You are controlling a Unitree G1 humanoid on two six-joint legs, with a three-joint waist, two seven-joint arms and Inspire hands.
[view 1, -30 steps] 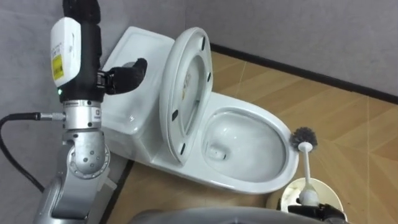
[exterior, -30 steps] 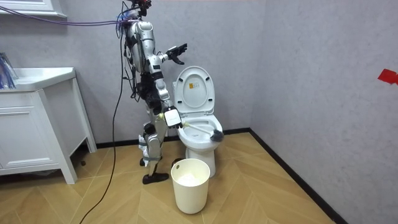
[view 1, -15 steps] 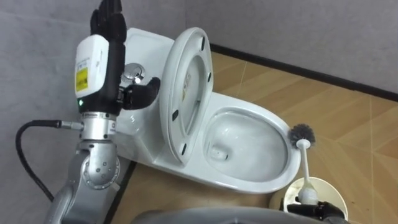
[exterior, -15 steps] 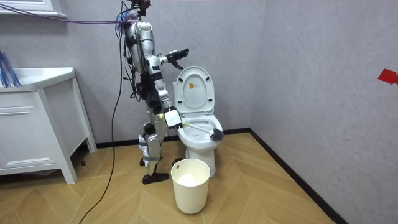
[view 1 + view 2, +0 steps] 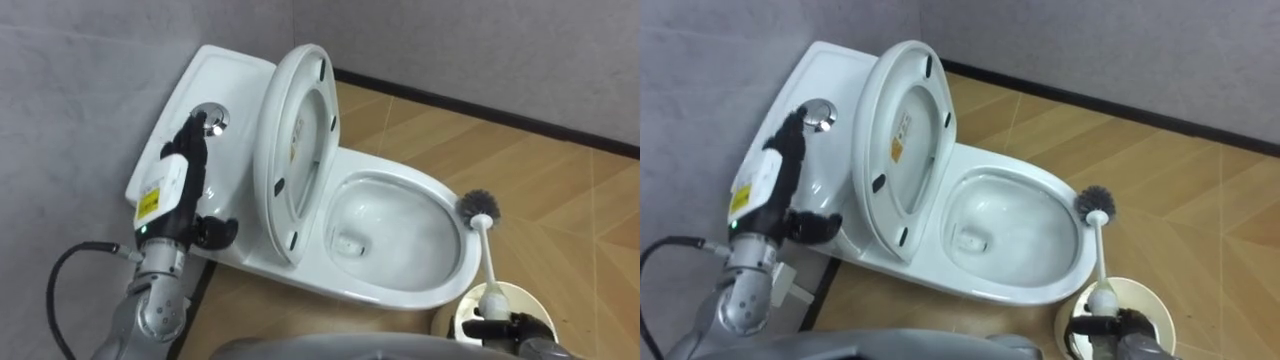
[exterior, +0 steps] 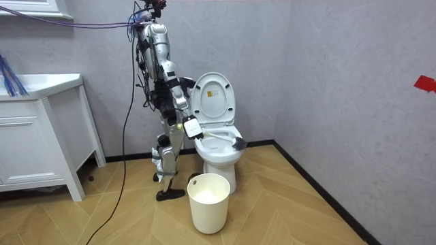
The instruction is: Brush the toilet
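The white toilet [image 5: 400,290] stands against the grey wall with its lid and seat [image 5: 300,140] raised. A chrome flush button [image 5: 212,119] sits on top of the tank [image 5: 235,70]. My left hand [image 5: 178,185] is open over the tank's front. Its straight fingers point up and their tips reach the button's edge. At the lower right my right hand [image 5: 505,330] is shut on the white handle of the toilet brush. The grey bristle head [image 5: 478,205] hovers just outside the bowl's right rim.
A white waste bin [image 6: 208,202] stands on the wood floor in front of the toilet, below the brush. A white vanity cabinet [image 6: 34,136] is at the room view's left.
My left arm has dropped from high in front of the tank, and its fingertips now lie at the flush button. The brush head has shifted slightly left.
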